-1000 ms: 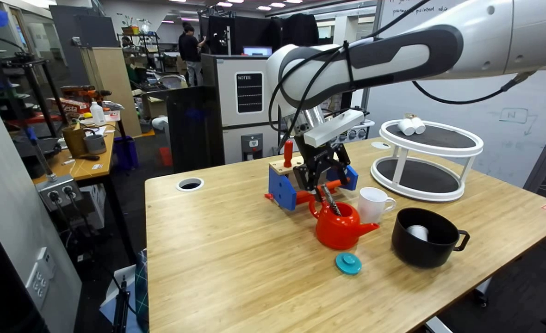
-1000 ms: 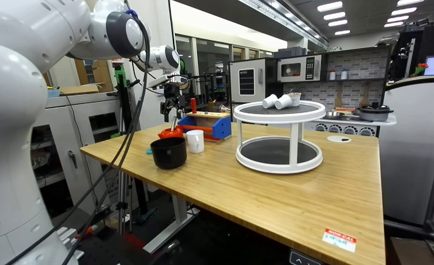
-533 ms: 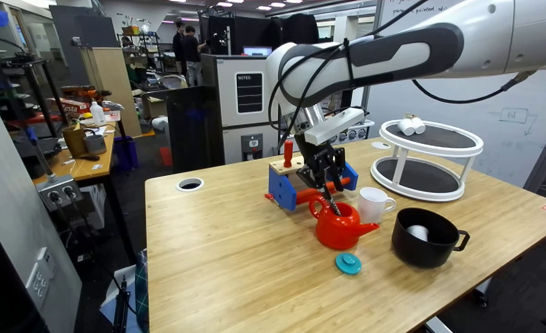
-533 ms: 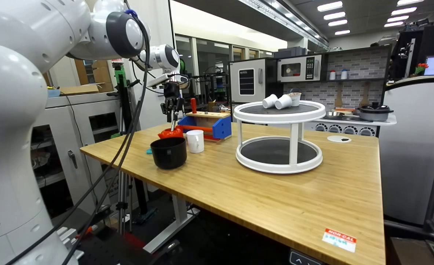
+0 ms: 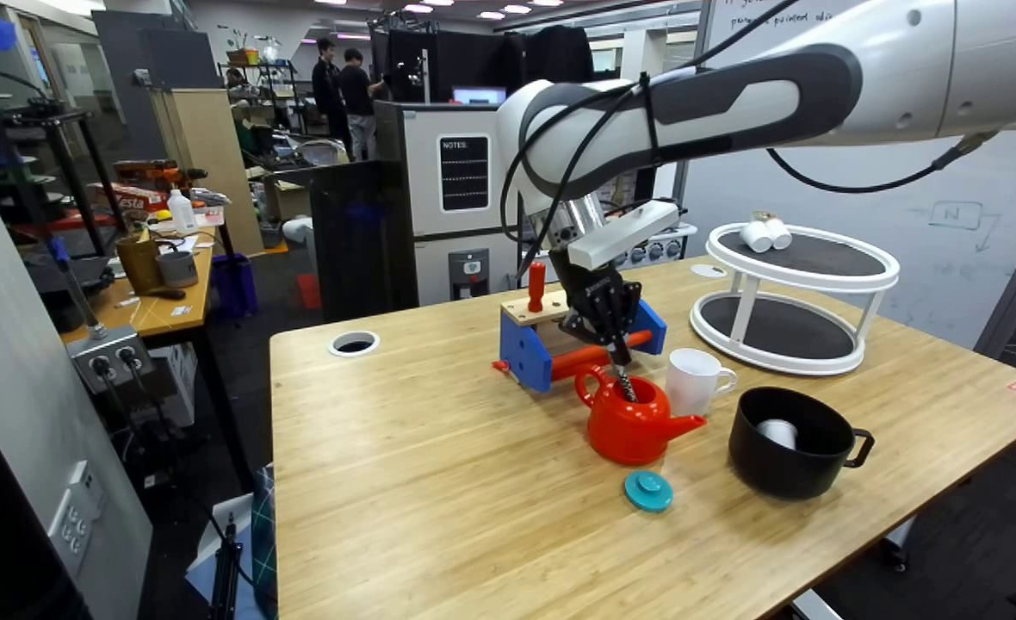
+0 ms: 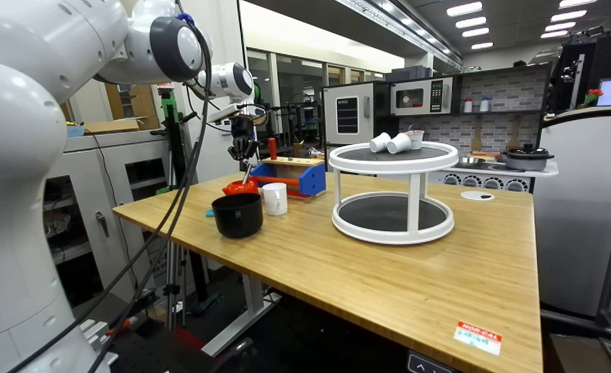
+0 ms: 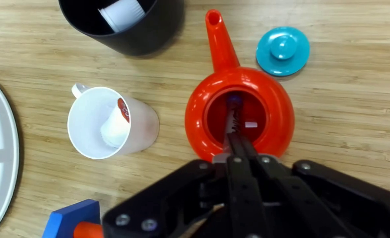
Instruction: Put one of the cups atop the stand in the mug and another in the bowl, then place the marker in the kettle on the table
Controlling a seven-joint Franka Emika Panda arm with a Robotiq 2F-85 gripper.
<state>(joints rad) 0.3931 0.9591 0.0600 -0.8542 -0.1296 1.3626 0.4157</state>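
The marker [image 7: 232,115] leans inside the red kettle [image 5: 630,432], its blue lower end down in the opening. My gripper [image 7: 238,135] is above the kettle's mouth with its fingers together and nothing seen between them. The marker's upper part runs close beside and behind the fingers, partly hidden; whether they touch, I cannot tell. Left of the kettle in the wrist view, the white mug [image 7: 142,124] holds a white cup [image 7: 115,128] with a red mark. A white cup [image 7: 124,15] lies in the black bowl [image 5: 775,472]. White cups [image 6: 399,144] lie atop the stand [image 6: 393,167].
A teal lid [image 5: 648,491] lies on the table beside the kettle. Behind the kettle and under the wrist stands a blue rack [image 5: 525,349] with a red bar and an upright red peg [image 6: 273,149]. The mug stands between kettle and stand.
The gripper's fingers have come together from wide apart. The marker in the kettle has tilted to a different lean. Kettle, mug and bowl have stayed put.
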